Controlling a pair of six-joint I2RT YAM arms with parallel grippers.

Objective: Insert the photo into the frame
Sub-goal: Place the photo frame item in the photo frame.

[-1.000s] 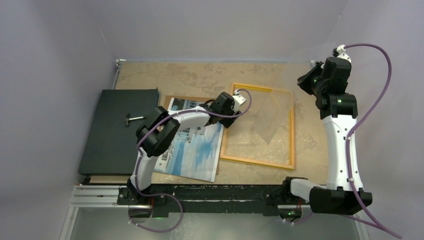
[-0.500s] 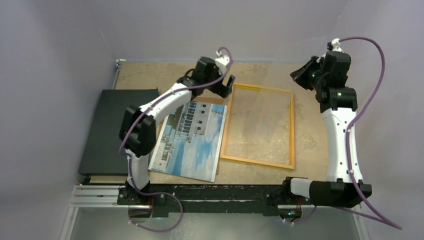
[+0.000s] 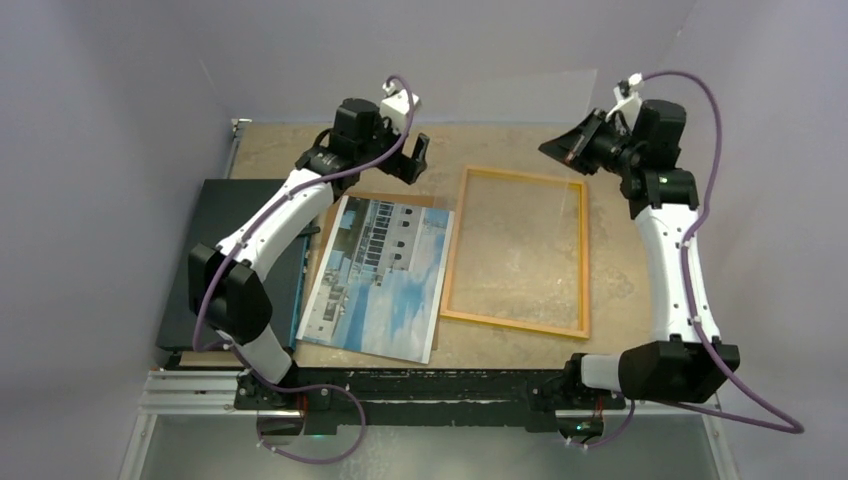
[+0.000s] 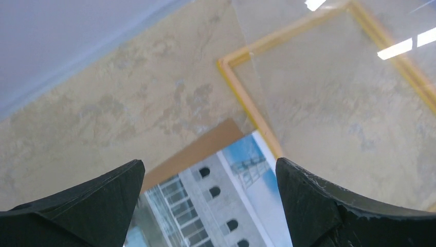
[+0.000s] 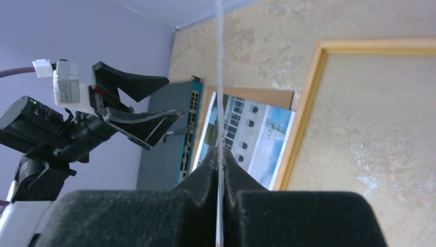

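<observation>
Now holding up the clear sheet (image 5: 219,77), pinched in the right gripper (image 5: 220,154), with the left gripper (image 4: 209,164) open, empty. Next, grab the big paper photo (image 3: 380,280) at the table's (image 3: 265,150) near edge, beside the thin yellow frame (image 3: 449,270).

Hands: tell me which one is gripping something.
The right hand, shut on the thin clear pane held edge-on between its fingers; the left hand hangs wide open and empty.

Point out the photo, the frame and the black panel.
photo (image 3: 385,285): top view, middle of the print.
frame (image 4: 247,104): left wrist view, rail beside the photo.
black panel (image 3: 205,210): top view, bare far part.
</observation>
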